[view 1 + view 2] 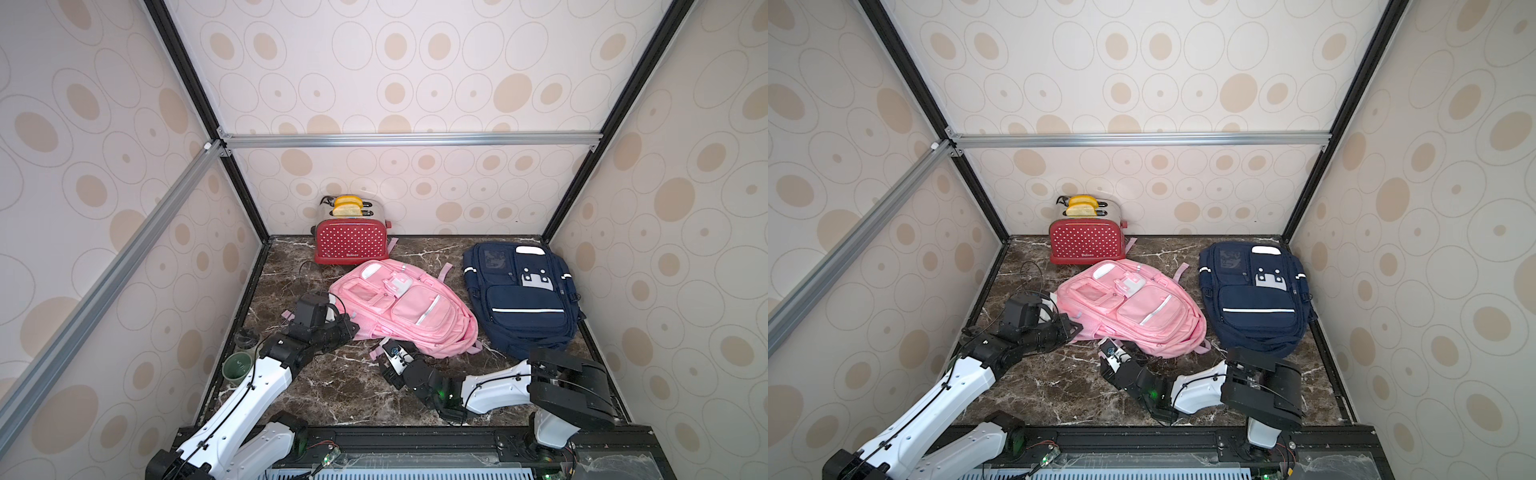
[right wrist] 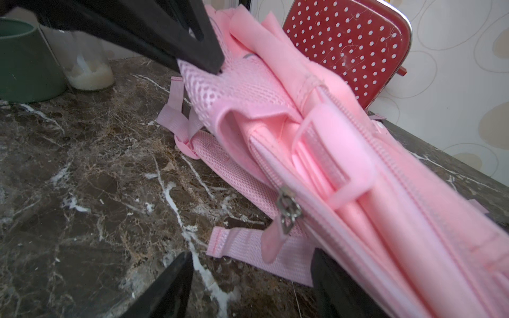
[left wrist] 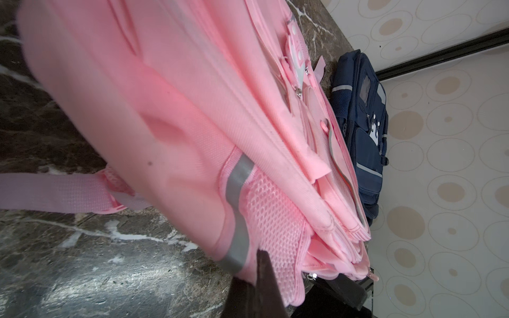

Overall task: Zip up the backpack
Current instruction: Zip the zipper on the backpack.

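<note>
Marble desk (image 1: pixel 332 395) carries the pink backpack (image 1: pixel 405 307) mid-frame. My left jaws pinch its mesh side pocket (image 2: pixel 220 90). My right jaws, spread, face the zipper pull (image 2: pixel 286 212) just ahead, untouched.

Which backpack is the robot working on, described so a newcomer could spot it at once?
On the dark marble table, look just in front of the red polka-dot toaster by the back wall. The pink backpack lies there face up in the middle of the table. Colour sets it apart: the navy backpack lies to its right.
</note>
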You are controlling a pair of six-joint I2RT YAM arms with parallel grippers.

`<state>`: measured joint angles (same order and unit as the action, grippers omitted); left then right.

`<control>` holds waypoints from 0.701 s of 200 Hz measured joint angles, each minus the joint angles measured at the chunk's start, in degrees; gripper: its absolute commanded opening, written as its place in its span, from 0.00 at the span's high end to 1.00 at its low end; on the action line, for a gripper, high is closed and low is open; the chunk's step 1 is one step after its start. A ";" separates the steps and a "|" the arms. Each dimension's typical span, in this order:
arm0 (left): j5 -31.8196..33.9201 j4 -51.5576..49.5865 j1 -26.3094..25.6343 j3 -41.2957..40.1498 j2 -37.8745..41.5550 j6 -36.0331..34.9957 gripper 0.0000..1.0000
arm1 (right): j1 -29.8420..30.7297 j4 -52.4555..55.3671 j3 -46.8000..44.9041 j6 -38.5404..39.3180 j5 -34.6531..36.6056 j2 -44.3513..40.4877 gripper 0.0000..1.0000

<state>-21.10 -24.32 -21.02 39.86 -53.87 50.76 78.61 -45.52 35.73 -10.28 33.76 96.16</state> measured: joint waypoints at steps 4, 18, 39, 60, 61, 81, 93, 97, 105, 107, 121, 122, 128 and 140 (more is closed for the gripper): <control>-0.04 0.11 0.00 -0.15 0.02 0.02 1.00 | 0.00 -0.31 0.00 0.04 -0.02 0.00 0.28; -0.07 0.59 0.00 -0.87 0.20 0.20 1.00 | 0.00 -1.11 0.00 0.11 -0.04 0.00 0.27; -0.35 1.40 0.00 -1.88 0.31 0.48 1.00 | 0.00 -1.22 0.02 0.22 0.22 0.02 0.27; -0.63 1.81 0.00 -2.25 0.33 0.52 1.00 | 0.00 -1.70 0.02 0.26 0.76 0.24 0.27; -0.63 1.81 0.00 -2.25 0.35 0.52 1.00 | 0.00 -1.75 0.02 0.26 0.79 0.26 0.27; -0.68 2.43 0.00 -2.58 0.70 0.55 1.00 | 0.00 -3.02 0.00 0.46 1.09 0.33 0.27; -0.70 2.86 0.00 -2.91 0.87 0.59 1.00 | -0.09 -3.82 0.00 0.72 1.14 0.33 0.27; -0.70 2.93 0.00 -3.02 0.90 0.63 1.00 | -0.11 -4.00 0.00 0.85 1.22 0.35 0.28; -0.74 3.10 0.00 -3.23 0.92 0.70 1.00 | -0.15 -4.35 0.02 1.05 1.55 0.50 0.30; -0.76 3.15 0.00 -3.28 0.92 0.72 1.00 | -0.15 -4.46 0.04 1.03 1.68 0.55 0.30; -0.87 3.50 0.00 -3.65 0.92 0.87 1.00 | -0.15 -4.92 0.44 1.05 3.26 1.33 0.31; -0.87 3.52 0.00 -3.67 0.92 0.87 1.00 | -0.15 -4.96 0.48 1.03 3.43 1.42 0.31; -0.94 3.65 0.00 -3.78 0.92 0.90 1.00 | -0.13 -5.03 0.70 0.96 4.20 1.77 0.31; -1.11 3.91 0.00 -3.96 0.94 0.90 1.00 | -0.09 -5.01 1.29 0.61 6.10 2.32 0.30</control>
<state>-22.22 -20.40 -21.02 35.90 -52.93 51.66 78.52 -50.52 37.01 -9.67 39.86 98.48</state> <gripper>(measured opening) 0.042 0.694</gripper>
